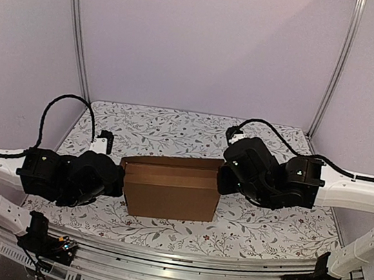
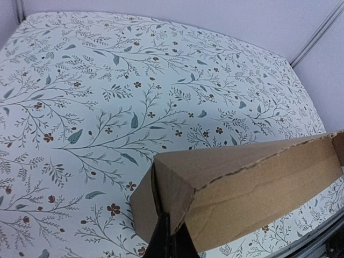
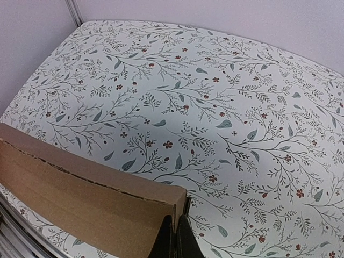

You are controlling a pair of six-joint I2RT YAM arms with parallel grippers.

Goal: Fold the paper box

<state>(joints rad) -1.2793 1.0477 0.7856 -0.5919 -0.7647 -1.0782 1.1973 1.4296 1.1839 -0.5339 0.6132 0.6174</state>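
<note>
1. Two grippers are seen at opposite ends of the paper box (image 1: pixel 171 190), which sits near the middle of the table (image 1: pixel 272 228), its long brown front turned toward the arm bases.
2. The left gripper (image 1: pixel 121 176) is closed, and its fingers (image 2: pixel 161 244) appear to be pinched on the thin end flap at the box's left end.
3. The right gripper (image 1: pixel 222 176) is closed too, with cardboard seemingly nipped between its fingers (image 3: pixel 167 243) at the right end corner.
4. Both forearms are laid low and nearly level, pointed inward at each other, with the wrists turned so that the fingers meet the end walls side-on.
5. The step in hand is judged to be the tucking or pressing of the end flaps.
6. It is best done with the two ends kept level and no pull applied outward, so that the creases are not torn.
7. Pressure should be fed in evenly from both sides, so that the box is kept square and is not slid across the patterned cloth.
</note>
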